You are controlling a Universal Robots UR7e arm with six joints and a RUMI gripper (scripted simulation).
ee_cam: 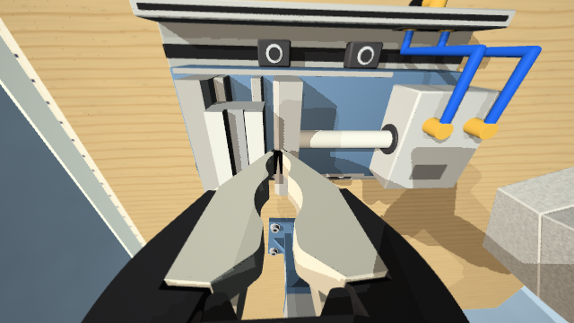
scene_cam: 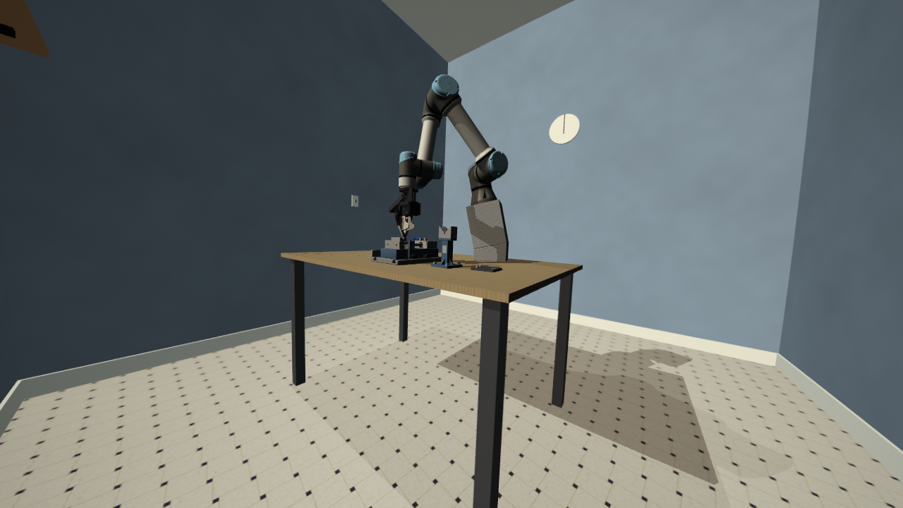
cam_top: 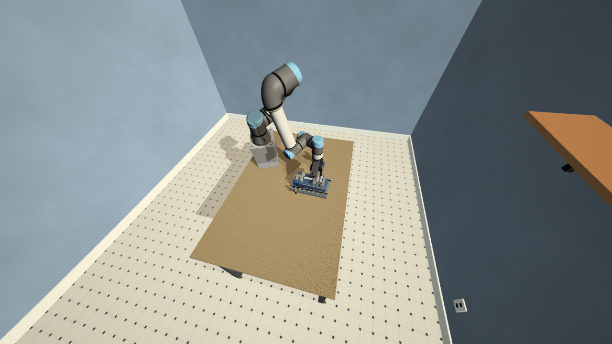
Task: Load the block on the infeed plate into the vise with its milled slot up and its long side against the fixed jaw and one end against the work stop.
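The table [scene_cam: 536, 278] carries the vise [ee_cam: 314, 96] near my base. The vise stands open, its moving jaw backed off on the air cylinder's [ee_cam: 426, 135] rod, which leaves room to load. The part [ee_cam: 233, 136] lies between the jaws, slot up, its long side beside the fixed jaw; I judge it loaded, end contact unconfirmed. My fingers are pressed together, gripping nothing, hovering above the part's near end.

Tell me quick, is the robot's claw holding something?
Gripper: closed, fingers together, holding nothing, above the vise.
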